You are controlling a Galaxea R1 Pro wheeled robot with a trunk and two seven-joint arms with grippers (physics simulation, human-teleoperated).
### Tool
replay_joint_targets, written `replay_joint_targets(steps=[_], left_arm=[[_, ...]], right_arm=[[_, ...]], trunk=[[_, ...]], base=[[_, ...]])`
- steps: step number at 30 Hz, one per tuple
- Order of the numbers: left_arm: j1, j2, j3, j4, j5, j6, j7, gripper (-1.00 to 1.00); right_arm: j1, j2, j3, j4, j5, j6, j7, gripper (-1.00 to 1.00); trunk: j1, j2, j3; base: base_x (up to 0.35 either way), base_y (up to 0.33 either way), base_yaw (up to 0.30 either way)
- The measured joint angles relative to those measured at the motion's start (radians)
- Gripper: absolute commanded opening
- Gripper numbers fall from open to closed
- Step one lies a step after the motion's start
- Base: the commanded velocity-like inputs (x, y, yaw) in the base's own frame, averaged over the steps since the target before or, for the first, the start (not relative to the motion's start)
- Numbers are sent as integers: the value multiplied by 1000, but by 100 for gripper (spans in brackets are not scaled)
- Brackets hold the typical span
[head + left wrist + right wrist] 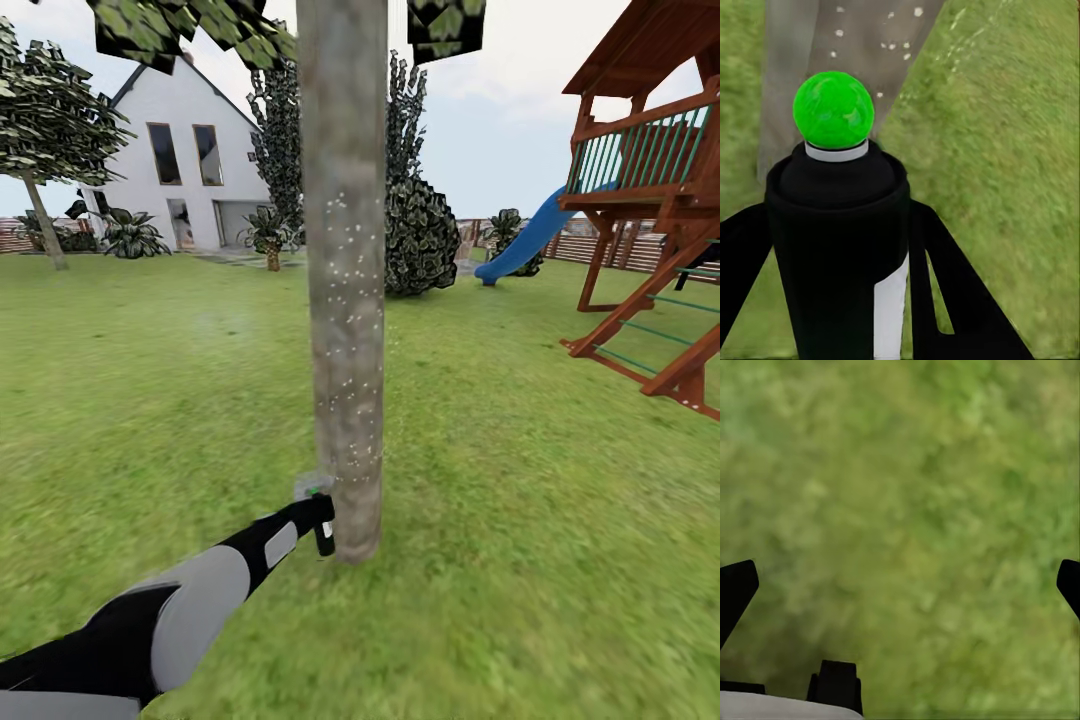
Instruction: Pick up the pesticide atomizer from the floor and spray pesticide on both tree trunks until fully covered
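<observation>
1. We see the pesticide atomizer (840, 225) seated between the two dark fingers (960, 300) of our left gripper (318, 510), low down and just beside the base of the near tree trunk (345, 280).
2. The left gripper is clamped on the atomizer: a finger lies along each side of the black bottle, touching it, and a pale strip runs down the bottle's side.
3. Its long axis runs across the gripper's fingers, with the round green cap (833, 109) on top, and the cap points up beside the trunk. In the head view the bottle is too small for us to judge its tilt surely; it looks roughly upright against the trunk's foot.
4. White specks (345, 300) dot the grey-brown bark from about mid-height down toward the gripper.
5. Our right gripper (900, 585) hangs over bare lawn (915, 487), its two dark tips wide apart with nothing between them.
6. Beyond the trunk stand the white house (185, 150), a second tree (45, 130) at far left, and the wooden playset (650, 200) with a blue slide (525, 240).
</observation>
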Motion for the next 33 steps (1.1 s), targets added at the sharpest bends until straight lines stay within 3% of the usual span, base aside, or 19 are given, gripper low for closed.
replay_joint_targets(steps=[5,12,20,21,22,23,25,28,30,31,33], left_arm=[[33,54,1,-2,1,-25,1,-100],[44,56,0,-1,0,-28,1,-100],[183,55,-4,0,-5,-111,-1,-100],[208,55,-11,0,-25,-124,-1,-100],[236,55,-19,0,-93,-157,-2,-100],[252,55,-21,0,-130,-179,-3,-100],[276,55,-23,0,-182,-214,-4,-100],[282,55,-24,0,-197,-227,-5,-100],[284,55,-24,0,-200,-231,-6,-100],[284,55,-25,-1,-201,-232,-7,-100],[284,55,-27,-7,-202,-233,-26,-100]], right_arm=[[0,0,-1,0,1,0,0,100],[0,-1,-1,-1,0,-1,0,100],[0,-5,1,-2,-2,-3,-2,100],[0,-11,2,-2,-3,-4,-3,100],[0,-24,2,-3,-3,-5,-4,100],[0,-31,3,-4,-3,-5,-4,100],[0,-50,3,-5,-2,-7,-6,100],[-1,-61,5,-25,1,-10,-7,100],[-1,-76,4,-136,4,-7,-4,100],[-5,-97,2,-213,5,5,0,100],[-61,-133,4,-312,2,107,21,100]], trunk=[[0,0,0],[0,0,0],[0,0,0],[0,0,0],[0,0,0],[0,0,0],[0,0,0],[0,0,0],[0,0,0],[0,0,0],[0,0,0]], base=[[-51,222,0],[-55,185,-7],[-340,128,0],[-350,126,0],[-350,126,0],[-350,126,0],[-350,126,0],[-268,90,0],[-76,24,0],[-26,8,0],[-13,4,0]])
